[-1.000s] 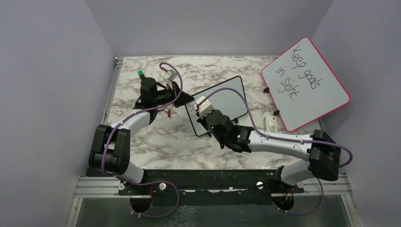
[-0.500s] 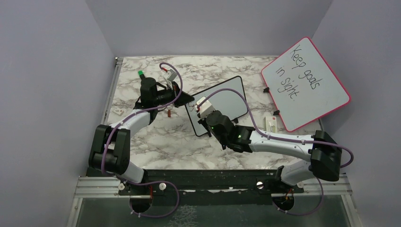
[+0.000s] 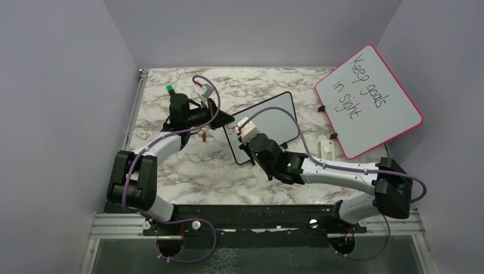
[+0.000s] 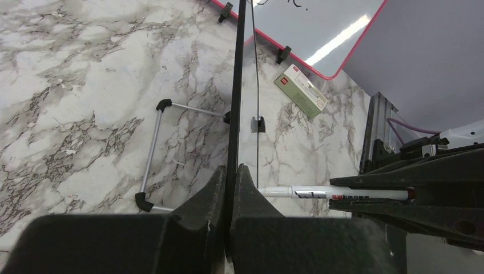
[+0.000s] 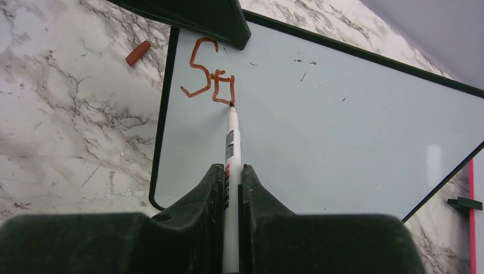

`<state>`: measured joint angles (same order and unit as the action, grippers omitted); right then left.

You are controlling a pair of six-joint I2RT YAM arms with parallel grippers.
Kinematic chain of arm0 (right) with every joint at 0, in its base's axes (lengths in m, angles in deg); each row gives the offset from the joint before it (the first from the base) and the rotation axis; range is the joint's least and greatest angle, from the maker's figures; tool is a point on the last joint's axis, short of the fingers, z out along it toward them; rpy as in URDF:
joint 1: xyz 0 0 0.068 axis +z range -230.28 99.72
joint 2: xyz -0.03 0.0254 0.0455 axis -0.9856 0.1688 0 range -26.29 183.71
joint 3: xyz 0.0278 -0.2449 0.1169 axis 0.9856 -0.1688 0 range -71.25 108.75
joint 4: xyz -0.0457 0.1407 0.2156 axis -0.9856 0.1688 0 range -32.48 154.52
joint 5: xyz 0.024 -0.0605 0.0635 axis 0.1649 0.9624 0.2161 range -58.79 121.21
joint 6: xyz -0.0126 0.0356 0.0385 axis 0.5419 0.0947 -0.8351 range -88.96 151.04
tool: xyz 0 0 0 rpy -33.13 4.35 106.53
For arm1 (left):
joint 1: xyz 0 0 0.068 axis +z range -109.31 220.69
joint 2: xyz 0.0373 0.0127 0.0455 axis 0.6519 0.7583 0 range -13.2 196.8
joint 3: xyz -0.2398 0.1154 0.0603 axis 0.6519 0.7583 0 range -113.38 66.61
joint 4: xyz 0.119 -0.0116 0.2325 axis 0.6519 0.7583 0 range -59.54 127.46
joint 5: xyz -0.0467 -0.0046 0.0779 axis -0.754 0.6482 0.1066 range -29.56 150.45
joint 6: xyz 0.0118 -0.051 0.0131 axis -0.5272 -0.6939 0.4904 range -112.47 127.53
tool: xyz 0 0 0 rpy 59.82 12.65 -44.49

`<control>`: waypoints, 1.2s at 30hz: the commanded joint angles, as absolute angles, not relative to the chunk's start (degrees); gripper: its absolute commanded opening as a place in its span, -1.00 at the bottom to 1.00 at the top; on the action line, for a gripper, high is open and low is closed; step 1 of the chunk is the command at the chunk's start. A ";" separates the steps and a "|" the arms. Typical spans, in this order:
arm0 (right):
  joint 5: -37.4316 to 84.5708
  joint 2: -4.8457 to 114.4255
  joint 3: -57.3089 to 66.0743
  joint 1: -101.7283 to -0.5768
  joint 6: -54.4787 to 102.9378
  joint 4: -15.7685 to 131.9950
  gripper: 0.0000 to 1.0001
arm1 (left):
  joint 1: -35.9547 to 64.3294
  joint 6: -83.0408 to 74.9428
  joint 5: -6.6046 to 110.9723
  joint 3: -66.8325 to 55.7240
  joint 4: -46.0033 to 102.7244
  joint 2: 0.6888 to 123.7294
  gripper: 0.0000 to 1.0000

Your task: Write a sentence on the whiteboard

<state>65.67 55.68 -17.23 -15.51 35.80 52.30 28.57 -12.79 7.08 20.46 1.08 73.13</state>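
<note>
The whiteboard (image 5: 342,125), small with a thin black frame, stands tilted near the table's middle (image 3: 277,117). My left gripper (image 4: 232,171) is shut on its left edge, and the left wrist view shows the board edge-on (image 4: 236,85). Between the fingers of my shut right gripper (image 5: 231,170) is a white marker (image 5: 231,140). Its tip touches the board just below the writing. The sentence (image 5: 208,77) is only a few reddish-brown strokes at the board's top left corner: an "S" and a letter or two beside it. The marker also shows in the left wrist view (image 4: 337,193).
A larger pink-framed board (image 3: 368,100) with black handwriting leans at the back right. A reddish marker cap (image 5: 138,53) lies on the marble left of the whiteboard. A small green-and-white box (image 4: 302,91) lies near the pink board. The whiteboard's wire stand (image 4: 153,145) rests behind it.
The right gripper and marker have shifted only very slightly on the board. The left arm holds still.
</note>
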 commanded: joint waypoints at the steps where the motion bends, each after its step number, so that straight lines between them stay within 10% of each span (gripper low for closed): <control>1: 67.42 55.44 -17.98 -16.18 36.20 48.09 -0.99 | 28.03 -10.14 10.00 21.19 6.82 74.83 -1.00; 36: 67.70 53.76 -18.19 -17.61 34.51 48.92 -0.99 | 28.03 -10.14 10.15 21.10 7.04 75.01 -1.00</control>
<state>66.32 55.55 -17.36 -16.77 35.60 47.74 28.57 -12.74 7.10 20.35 1.41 73.13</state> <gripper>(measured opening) 0.166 0.026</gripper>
